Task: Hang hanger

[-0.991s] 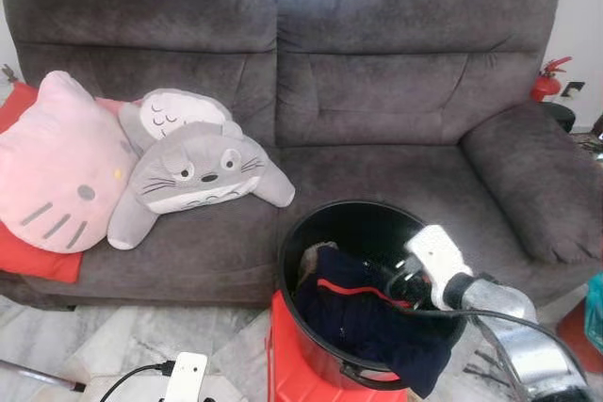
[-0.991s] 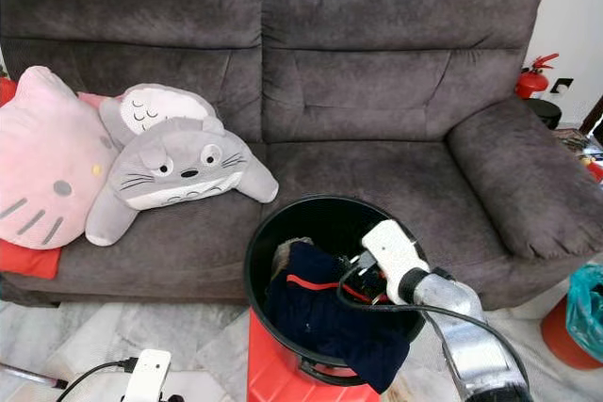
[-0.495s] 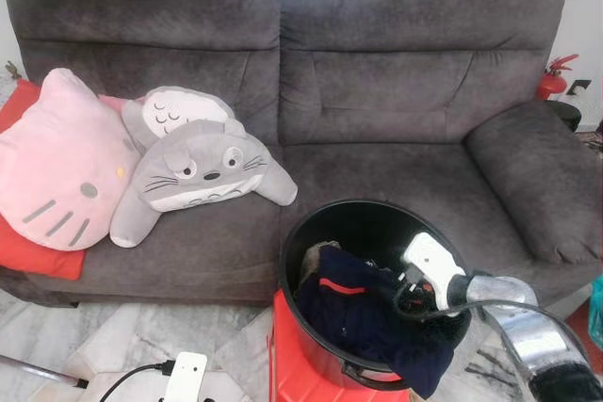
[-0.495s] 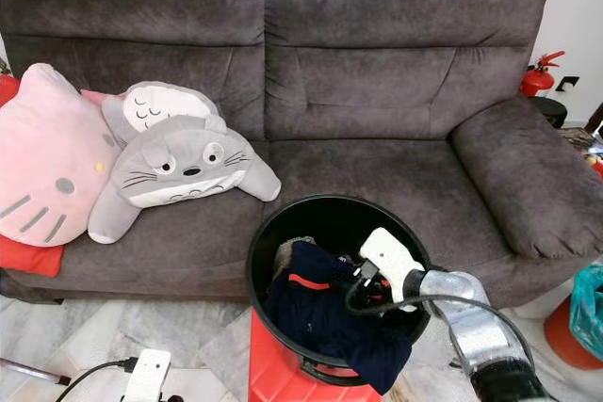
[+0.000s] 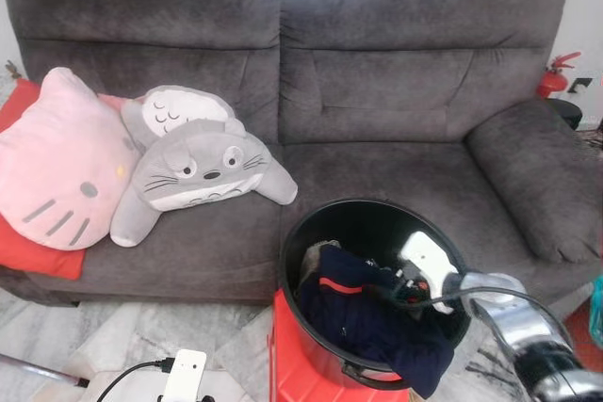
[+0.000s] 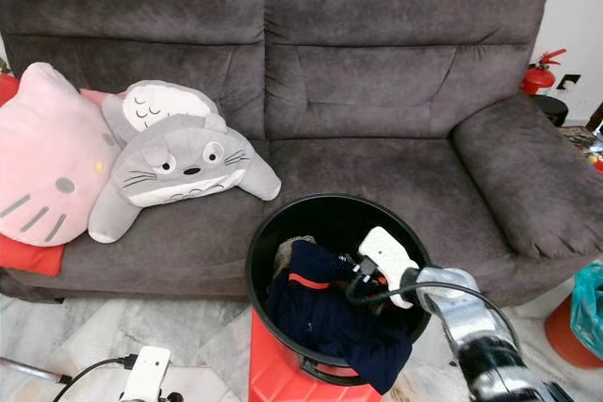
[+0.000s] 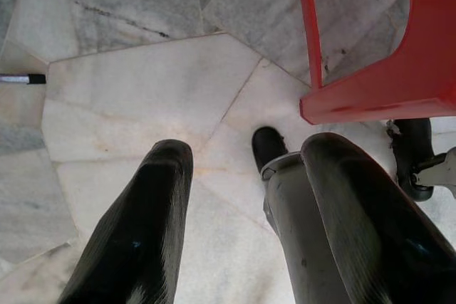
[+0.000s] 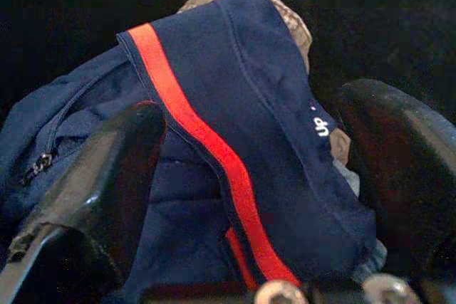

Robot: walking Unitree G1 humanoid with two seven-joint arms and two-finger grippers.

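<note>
Left gripper (image 7: 235,226): idle, fingers apart, floor below.
Garment (image 8: 235,176): navy, inside bucket (image 5: 311,233), between the spread fingers of right gripper (image 8: 256,197).
Change: right gripper has sunk deeper; grasp seems imminent.
Hanger: cannot tell.

A dark grey sofa (image 5: 377,91) is shown. A pink cat-face cushion (image 5: 57,171) and grey-and-white plush (image 5: 203,171) are seen left. A navy garment (image 8: 235,169) with a red stripe is seen in the black bucket (image 5: 363,218) on a red stool (image 7: 385,69).
</note>
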